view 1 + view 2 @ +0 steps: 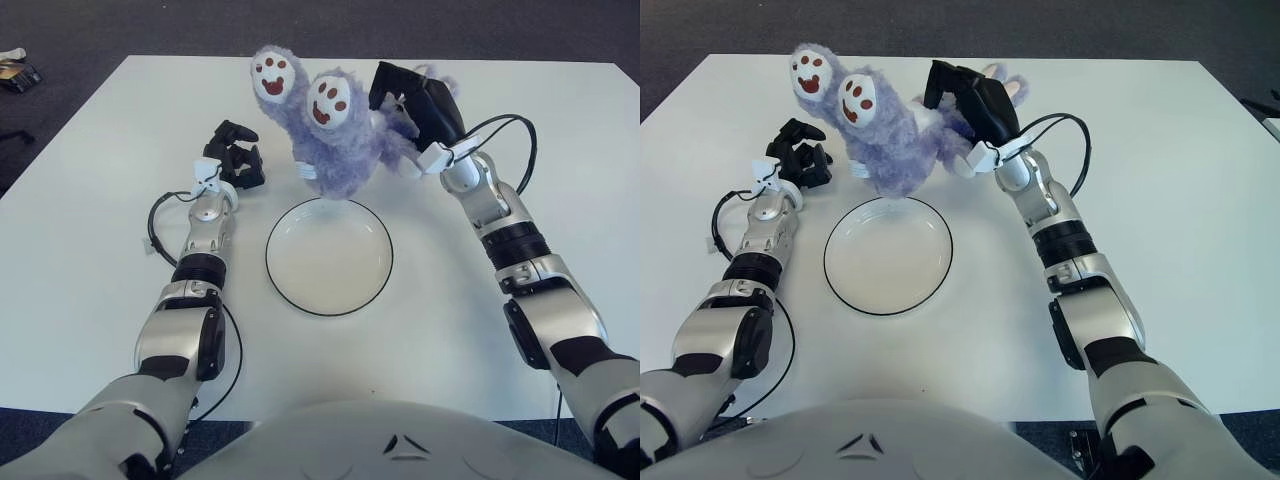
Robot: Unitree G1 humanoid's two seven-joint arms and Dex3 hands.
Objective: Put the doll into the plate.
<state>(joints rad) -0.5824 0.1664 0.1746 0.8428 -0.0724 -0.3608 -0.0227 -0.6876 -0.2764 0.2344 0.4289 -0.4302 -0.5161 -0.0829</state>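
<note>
A fluffy purple doll point(340, 140) with two white, red-marked feet pointing up hangs at the far rim of the plate. My right hand point(412, 100) is shut on the doll's right side, its black fingers wrapped over the fur. The white plate point(329, 255) with a thin black rim lies on the white table, just in front of and below the doll; nothing is in it. My left hand point(233, 157) shows to the left of the doll, with fingers curled and holding nothing.
The white table point(90, 260) spreads wide on both sides of the plate. Dark carpet point(130, 25) lies beyond its far edge, with a small object point(15, 70) on the floor at the far left.
</note>
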